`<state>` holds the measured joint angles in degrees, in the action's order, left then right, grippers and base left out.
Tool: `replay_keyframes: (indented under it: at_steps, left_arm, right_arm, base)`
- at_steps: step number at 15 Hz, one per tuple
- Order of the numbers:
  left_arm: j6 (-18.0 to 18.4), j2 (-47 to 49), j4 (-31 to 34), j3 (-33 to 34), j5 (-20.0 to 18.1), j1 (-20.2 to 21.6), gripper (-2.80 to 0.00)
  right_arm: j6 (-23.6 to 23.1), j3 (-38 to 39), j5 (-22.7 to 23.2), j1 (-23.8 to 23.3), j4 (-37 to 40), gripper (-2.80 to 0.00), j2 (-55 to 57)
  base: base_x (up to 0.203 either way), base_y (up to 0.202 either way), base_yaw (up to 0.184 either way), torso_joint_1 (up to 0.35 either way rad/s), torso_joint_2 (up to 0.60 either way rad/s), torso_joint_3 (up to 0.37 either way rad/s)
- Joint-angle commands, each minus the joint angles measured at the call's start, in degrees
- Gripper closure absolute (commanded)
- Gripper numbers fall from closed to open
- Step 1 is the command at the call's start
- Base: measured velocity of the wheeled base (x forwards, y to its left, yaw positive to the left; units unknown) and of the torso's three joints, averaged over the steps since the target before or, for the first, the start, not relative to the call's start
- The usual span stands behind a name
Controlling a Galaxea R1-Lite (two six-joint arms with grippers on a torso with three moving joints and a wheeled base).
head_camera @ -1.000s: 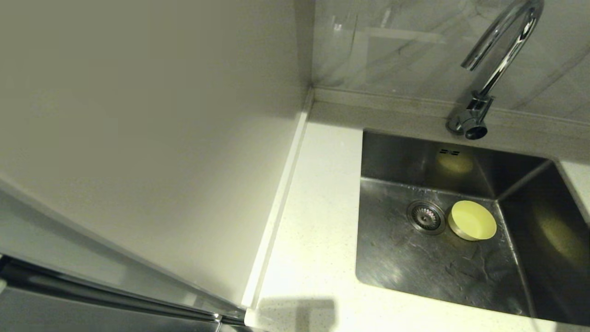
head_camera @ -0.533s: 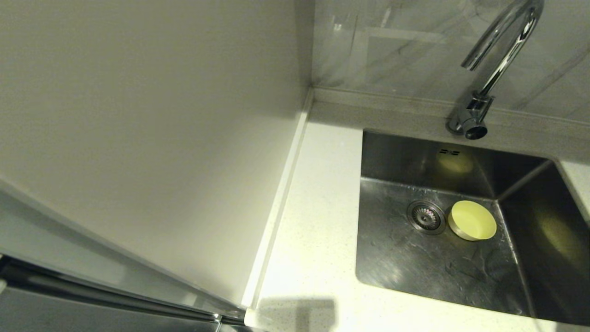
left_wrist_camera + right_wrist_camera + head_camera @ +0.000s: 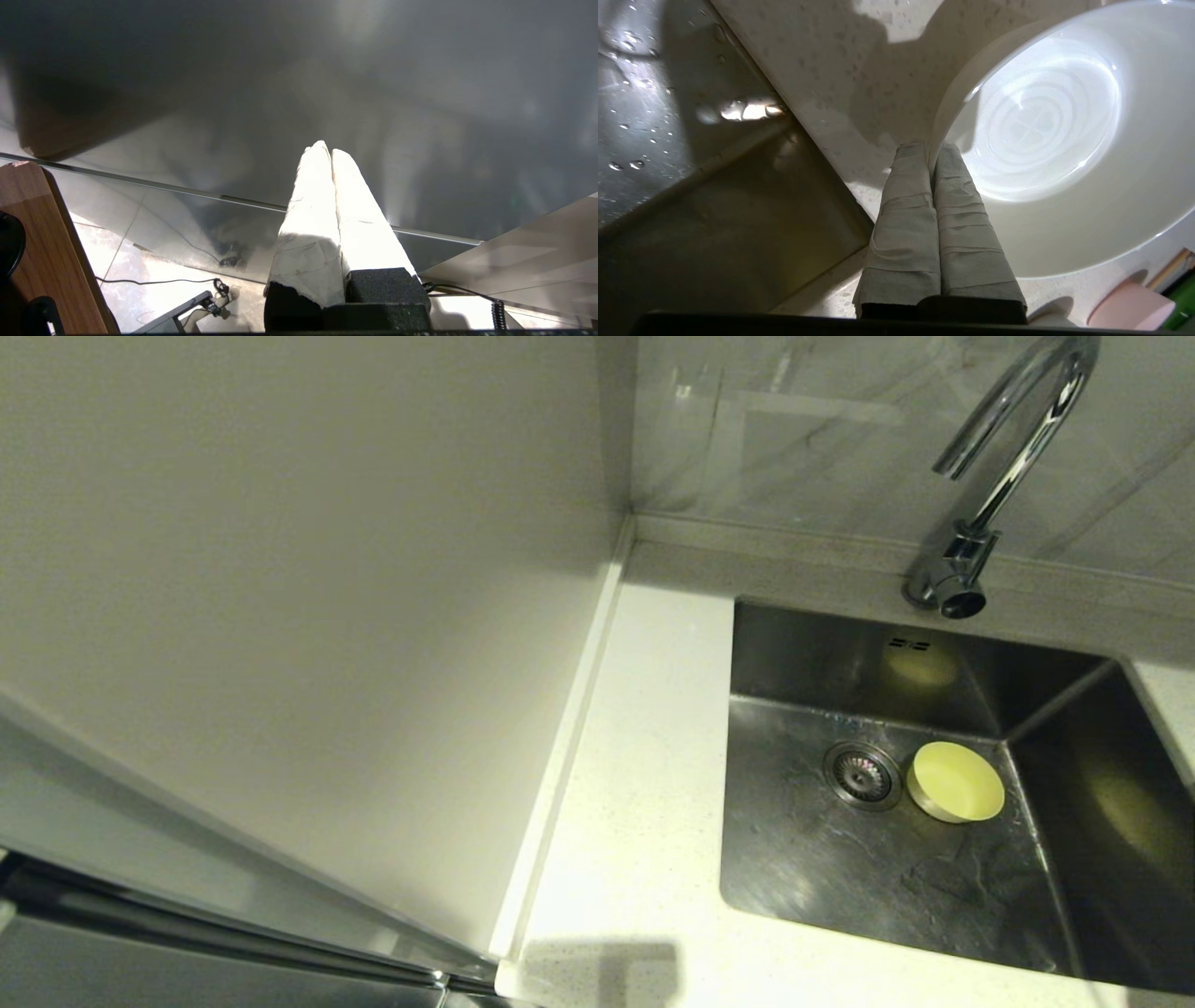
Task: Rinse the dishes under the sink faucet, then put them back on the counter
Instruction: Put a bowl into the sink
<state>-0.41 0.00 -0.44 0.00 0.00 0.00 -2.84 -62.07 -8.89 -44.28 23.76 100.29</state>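
Right hand [image 3: 931, 149] pinches white bowl's [image 3: 1045, 130] rim (beside sink [image 3: 691, 140] edge).

No readable text, label, brand, number or sign anywhere in view.

My yellow bowl [image 3: 956, 794] sits upright in the wet steel sink [image 3: 878, 877], touching the drain, below the chrome faucet [image 3: 999, 467]; my white bowl [image 3: 1064, 140] rests upright on the speckled counter [image 3: 850, 70].
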Motion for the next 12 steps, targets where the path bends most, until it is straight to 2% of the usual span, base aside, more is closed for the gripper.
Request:
replay_keyframes:
  at_steps: [1, 4, 7, 12]
  left_arm:
    - [-0.03, 0.00, 0.00, 0.18, 0.00, 0.00, 0.00]
    - [-0.03, 0.00, 0.00, 0.18, 0.00, 0.00, 0.00]
    - [-0.03, 0.00, 0.00, 0.18, 0.00, -0.03, 0.00]
    - [-0.03, 0.00, 0.00, 0.18, 0.00, 0.00, 0.00]
  right_arm:
    - [-0.06, 0.19, 0.62, 0.98, -1.67, 0.00, 0.44]
    - [-0.14, -0.61, 0.89, 3.82, -2.13, 0.00, -0.09]
    - [-0.04, -1.44, 2.69, 9.56, -2.14, 0.00, -2.85]
    - [2.09, -0.13, 2.59, 24.82, -1.40, 0.00, -9.42]
  base:
    - [0.000, 0.000, 0.000, 0.000, 0.00, 0.000]
    - [0.000, 0.000, 0.000, 0.000, 0.00, 0.000]
    - [0.000, 0.000, 0.000, 0.000, 0.00, 0.000]
    - [0.000, 0.000, 0.000, 0.000, 0.00, 0.000]
